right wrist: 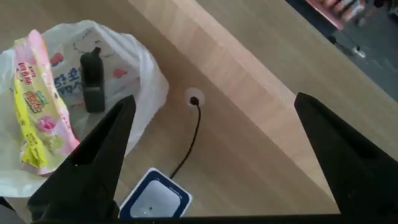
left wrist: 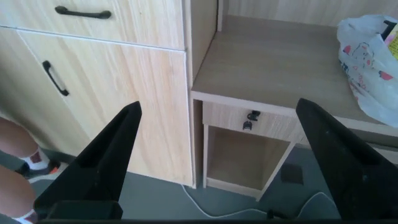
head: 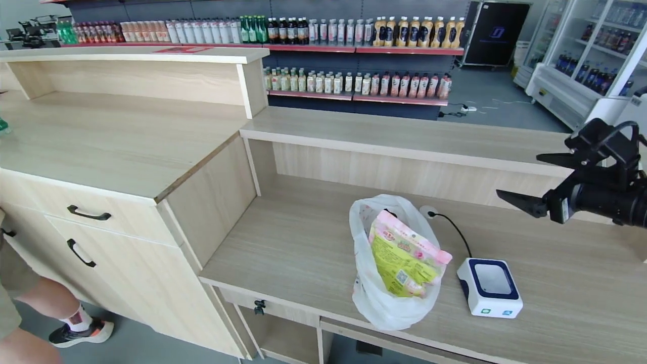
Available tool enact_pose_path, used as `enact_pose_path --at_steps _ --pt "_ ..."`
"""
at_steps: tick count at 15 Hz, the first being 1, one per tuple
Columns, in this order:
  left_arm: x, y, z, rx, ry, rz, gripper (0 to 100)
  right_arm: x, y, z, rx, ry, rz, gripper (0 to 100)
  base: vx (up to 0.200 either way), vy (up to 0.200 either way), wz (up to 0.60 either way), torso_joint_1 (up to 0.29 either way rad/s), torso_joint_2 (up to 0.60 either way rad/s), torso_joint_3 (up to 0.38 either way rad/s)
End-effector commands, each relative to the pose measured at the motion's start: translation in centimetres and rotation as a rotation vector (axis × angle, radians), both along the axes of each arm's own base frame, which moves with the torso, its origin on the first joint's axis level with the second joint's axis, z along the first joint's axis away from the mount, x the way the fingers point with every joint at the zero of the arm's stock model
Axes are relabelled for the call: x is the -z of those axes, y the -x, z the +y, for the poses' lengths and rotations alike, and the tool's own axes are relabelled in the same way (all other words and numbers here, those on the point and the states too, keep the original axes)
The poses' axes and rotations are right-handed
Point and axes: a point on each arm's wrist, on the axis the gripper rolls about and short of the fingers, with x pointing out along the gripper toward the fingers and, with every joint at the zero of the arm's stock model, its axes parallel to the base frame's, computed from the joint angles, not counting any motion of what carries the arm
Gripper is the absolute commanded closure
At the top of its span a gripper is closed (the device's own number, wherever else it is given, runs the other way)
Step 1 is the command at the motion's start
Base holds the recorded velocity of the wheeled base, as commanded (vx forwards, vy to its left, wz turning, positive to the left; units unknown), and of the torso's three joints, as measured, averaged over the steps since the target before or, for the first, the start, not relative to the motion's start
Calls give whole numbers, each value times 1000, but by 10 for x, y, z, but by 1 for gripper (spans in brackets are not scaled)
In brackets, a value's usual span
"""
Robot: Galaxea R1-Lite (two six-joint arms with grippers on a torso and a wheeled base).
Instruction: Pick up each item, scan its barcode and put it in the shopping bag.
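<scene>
A white shopping bag (head: 376, 298) stands on the low wooden counter (head: 283, 253), its mouth open. A yellow and pink snack packet (head: 404, 255) sticks out of the bag, and a small dark item (right wrist: 93, 81) lies in it beside the packet (right wrist: 37, 106). The white and blue barcode scanner (head: 489, 287) sits just right of the bag. My right gripper (head: 523, 177) hangs open and empty above the counter, up and to the right of the scanner (right wrist: 155, 199). My left gripper (left wrist: 219, 104) is open and empty, low in front of the counter's left corner, with the bag (left wrist: 367, 62) farther off.
The scanner's black cable (head: 455, 230) runs to a hole in the counter behind the bag. A tall cabinet with drawers (head: 101, 217) rises left of the counter. A raised ledge (head: 404, 134) runs along the back. Under the counter is a keyed drawer (left wrist: 252, 119).
</scene>
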Motion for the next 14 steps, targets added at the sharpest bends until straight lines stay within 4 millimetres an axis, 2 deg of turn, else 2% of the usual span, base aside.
enact_pose_path --at_steps 1,2,4,5,7,10,12,14 --pt "0 0 0 0 0 -1 0 -30 6 7 156 -90 -76 0 0 0 -600 2 7 2" --pt "0 0 0 0 0 -1 0 -32 6 7 203 -120 -77 0 0 0 -600 -2 2 7" --pt "0 0 0 0 1 1 0 -37 15 -4 416 -170 -94 0 0 0 -600 -2 2 5" --pt "0 0 0 0 0 -1 0 -38 26 -14 534 -169 -109 0 0 0 0 0 0 0" --pt "0 0 0 0 0 -1 0 -29 55 -21 606 -266 -101 0 0 0 0 0 0 0" --pt "0 0 0 0 0 -1 0 8 117 -11 623 -370 -56 0 0 0 0 0 0 0" --pt "0 0 0 0 0 -1 0 44 184 0 616 -394 -84 0 0 0 0 0 0 0" --pt "0 0 0 0 0 1 0 83 232 9 533 -439 -125 0 0 0 0 0 0 0"
